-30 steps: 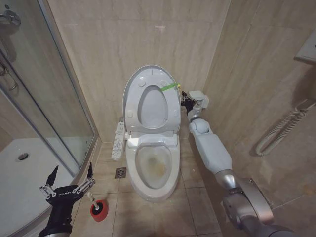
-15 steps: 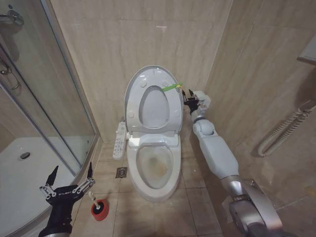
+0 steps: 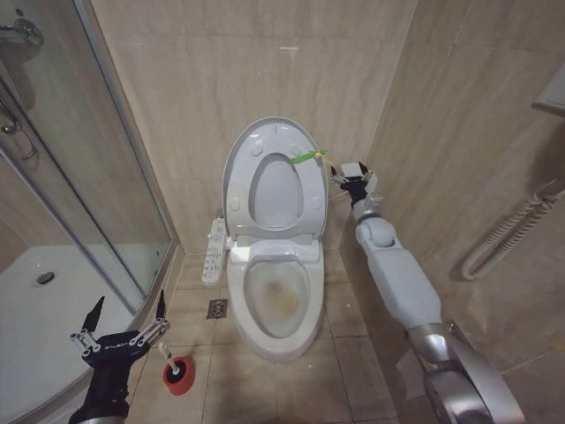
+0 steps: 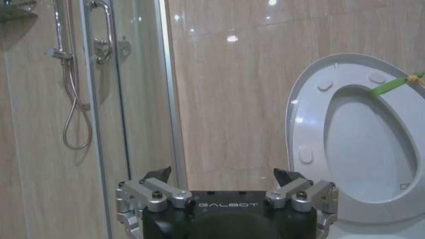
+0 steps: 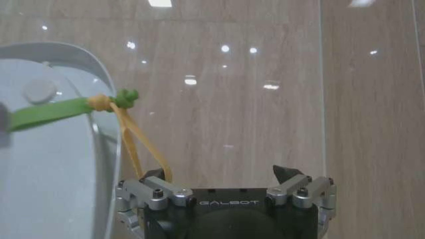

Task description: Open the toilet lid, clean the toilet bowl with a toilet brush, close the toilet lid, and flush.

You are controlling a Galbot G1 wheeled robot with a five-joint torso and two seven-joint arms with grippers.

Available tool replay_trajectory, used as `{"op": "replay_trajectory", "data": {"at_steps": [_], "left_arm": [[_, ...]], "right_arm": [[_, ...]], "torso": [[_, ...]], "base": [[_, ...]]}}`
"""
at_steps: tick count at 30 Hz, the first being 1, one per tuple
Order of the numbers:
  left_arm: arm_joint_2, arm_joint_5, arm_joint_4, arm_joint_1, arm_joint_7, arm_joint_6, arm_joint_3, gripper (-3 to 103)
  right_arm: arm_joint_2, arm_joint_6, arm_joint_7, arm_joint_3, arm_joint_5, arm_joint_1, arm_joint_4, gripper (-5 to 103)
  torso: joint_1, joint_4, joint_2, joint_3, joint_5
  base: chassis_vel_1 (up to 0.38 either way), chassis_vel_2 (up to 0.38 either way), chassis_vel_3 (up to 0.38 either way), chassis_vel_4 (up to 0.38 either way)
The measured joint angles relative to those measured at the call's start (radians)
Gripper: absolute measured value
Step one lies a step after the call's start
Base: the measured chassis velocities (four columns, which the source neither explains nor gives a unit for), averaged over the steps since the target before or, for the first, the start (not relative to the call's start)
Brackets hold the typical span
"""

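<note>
— Down at the near left of the floor, what did we have?

— Our left gripper [image 3: 124,329] hung low beside the shower tray [image 3: 35,318], its claw spread wide and holding nothing. Just to its right the toilet brush [image 3: 169,360] stood in its red cup holder [image 3: 177,374], untouched as far as we could judge.

— And at the middle?

— We saw the toilet bowl [image 3: 278,300] exposed, its inside stained yellowish-brown. The toilet lid [image 3: 240,159] was upright against the back wall [image 3: 194,79], with the seat ring [image 3: 309,190] raised in front of it. So we judged the opening done, with brushing, closing and flushing all left.

— On the right?

— Our right gripper [image 3: 346,174] was up beside the lid's right edge, close to the green-yellow tag [image 3: 306,156]. Its claw was released; the tag's yellow loop [image 5: 133,139] hung down next to one finger, and we could not tell whether it touched.
</note>
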Motion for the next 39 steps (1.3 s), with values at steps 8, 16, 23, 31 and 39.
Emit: {"op": "replay_trajectory", "data": {"at_steps": [8,16,23,31,39], "left_arm": [[0.000,0.000,0.000,0.000,0.000,0.000,0.000,100],[0.000,0.000,0.000,0.000,0.000,0.000,0.000,100],[0.000,0.000,0.000,0.000,0.000,0.000,0.000,100],[0.000,0.000,0.000,0.000,0.000,0.000,0.000,100],[0.000,0.000,0.000,0.000,0.000,0.000,0.000,100]], "right_arm": [[-0.043,-0.025,-0.012,-0.002,0.080,-0.085,0.118,100],[-0.049,-0.024,-0.009,0.003,0.119,-0.111,0.148,100],[-0.086,-0.074,0.020,0.022,0.204,-0.205,0.296,100],[-0.120,-0.217,0.139,0.065,0.259,-0.510,0.653,100],[-0.092,-0.273,0.211,0.107,0.244,-0.713,0.872,100]], "torso": [[0.000,0.0001,0.000,0.000,0.0000],[0.000,0.0004,0.000,0.000,0.0000],[0.000,0.0002,0.000,0.000,-0.0001],[0.000,-0.0004,0.000,0.000,0.0001],[0.000,0.0004,0.000,0.000,-0.0003]], "base": [[0.000,0.000,0.000,0.000],[0.000,0.000,0.000,0.000],[0.000,0.000,0.000,0.000],[0.000,0.000,0.000,0.000],[0.000,0.000,0.000,0.000]]}}
